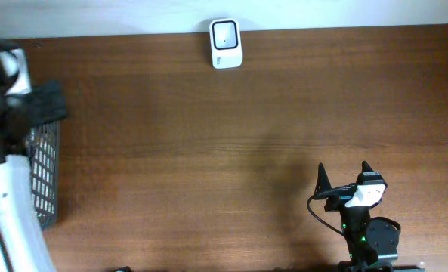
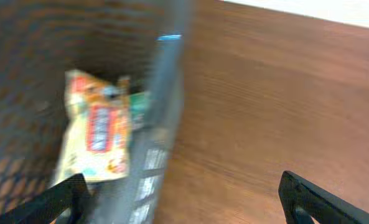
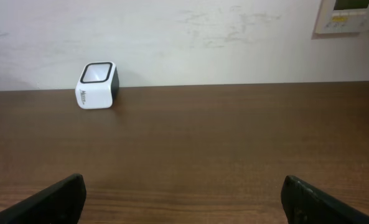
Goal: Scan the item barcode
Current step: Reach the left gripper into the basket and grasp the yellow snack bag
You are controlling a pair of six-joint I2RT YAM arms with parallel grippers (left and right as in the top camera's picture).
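At a brown wooden desk [image 1: 208,151], with a dark mesh basket [image 1: 46,177] at its left edge, two robot arms stand ready for a barcode check. Inside the basket lies the item, a yellow-and-red snack packet [image 2: 97,130] (the left wrist view is blurred, so neither its print nor any barcode can be read). It looks light, soft and crinkly, probably slick to the touch and easily crushed. A pinch on a sealed edge or across its flat middle seems the safest hold. The left arm reaches over the basket, its left gripper [image 2: 184,202] tilted down at the mesh wall with the packet just beyond, jaws spread wide and holding nothing. The right arm sits folded at the desk's near edge, well apart from the basket, its right gripper [image 1: 343,172] level and facing the far edge, jaws likewise wide and empty. Against the far wall stands the small white scanner [image 1: 225,43], its window tilted upward.
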